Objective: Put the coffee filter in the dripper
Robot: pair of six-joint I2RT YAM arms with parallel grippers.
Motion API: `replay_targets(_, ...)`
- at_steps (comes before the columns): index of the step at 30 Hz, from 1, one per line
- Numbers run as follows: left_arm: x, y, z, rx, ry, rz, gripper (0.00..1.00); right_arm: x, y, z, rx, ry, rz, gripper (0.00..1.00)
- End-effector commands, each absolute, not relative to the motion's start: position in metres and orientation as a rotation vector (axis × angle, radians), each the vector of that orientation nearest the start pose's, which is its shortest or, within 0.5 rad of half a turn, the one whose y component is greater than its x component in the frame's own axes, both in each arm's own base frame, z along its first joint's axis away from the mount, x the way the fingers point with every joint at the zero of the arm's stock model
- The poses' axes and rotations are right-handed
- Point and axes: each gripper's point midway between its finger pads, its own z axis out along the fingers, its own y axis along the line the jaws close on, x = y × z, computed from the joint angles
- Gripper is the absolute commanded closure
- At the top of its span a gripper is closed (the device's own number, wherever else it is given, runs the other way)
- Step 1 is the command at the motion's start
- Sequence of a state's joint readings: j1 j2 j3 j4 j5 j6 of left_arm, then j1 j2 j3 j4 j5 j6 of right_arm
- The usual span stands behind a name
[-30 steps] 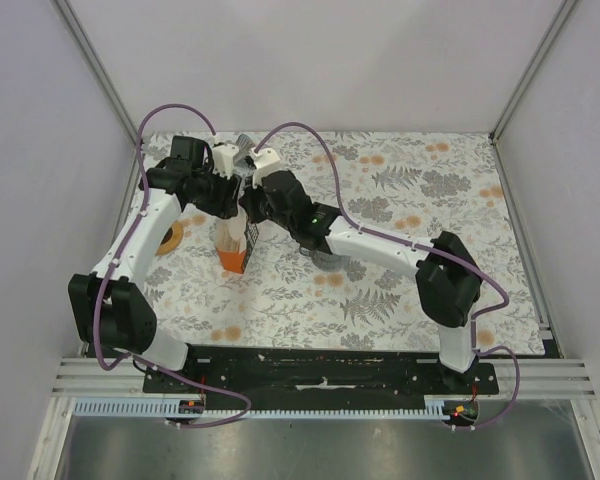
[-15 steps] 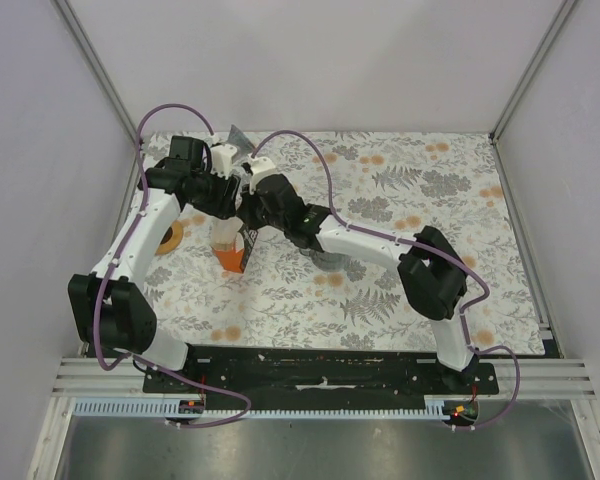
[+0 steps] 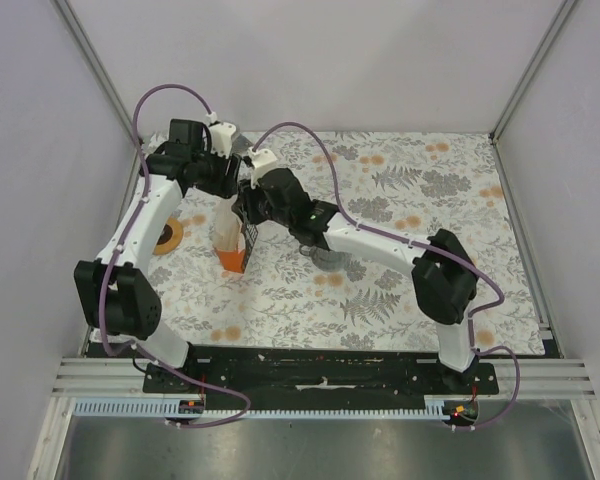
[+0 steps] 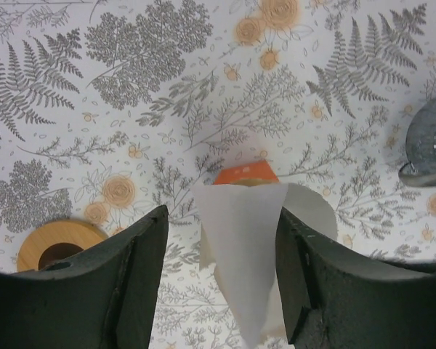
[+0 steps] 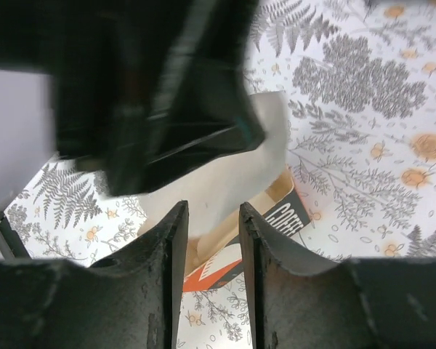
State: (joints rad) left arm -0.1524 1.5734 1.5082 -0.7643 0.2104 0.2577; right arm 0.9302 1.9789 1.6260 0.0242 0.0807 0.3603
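Left gripper (image 4: 221, 214) has just drawn back toward eleven o'clock, jaws wide apart, pinching nothing. Filter (image 4: 240, 247) stands loose between them, its far end at the orange box (image 4: 245, 173). Right gripper (image 5: 211, 211) is nearly closed by that box; whether it grips anything, I cannot tell. Dripper (image 4: 430, 142) waits at three o'clock, so the pick looks undone.

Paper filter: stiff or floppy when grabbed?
The thin cream-white paper cone filter looks sheet-thin, so probably floppy and easy to crease. Being bare paper, likely very light and prone to drifting. Its flat, smooth face could slip from a loose pinch.
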Motion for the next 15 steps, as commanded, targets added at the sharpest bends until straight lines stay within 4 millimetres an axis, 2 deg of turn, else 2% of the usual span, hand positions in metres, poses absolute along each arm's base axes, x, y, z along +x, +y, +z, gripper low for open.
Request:
replay_targets(1, 0.441, -0.089, 0.23, 0.429, 2.236, -0.184, 0.35, 0.358, 0.463, 0.287, -0.486, 1.75, 0.788, 0.57)
replay_targets(5, 0.477, -0.09, 0.248, 0.334, 2.149, -0.168, 0.35, 0.361, 0.44, 0.304, -0.469, 1.725, 0.782, 0.52)
replay_targets(8, 0.494, -0.093, 0.247, 0.31, 2.15, -0.179, 0.35, 0.361, 0.427, 0.312, -0.472, 1.707, 0.784, 0.55)
replay_targets(15, 0.492, -0.102, 0.224, 0.353, 2.197, -0.233, 0.37, 0.355, 0.426, 0.31, -0.517, 1.7, 0.823, 0.54)
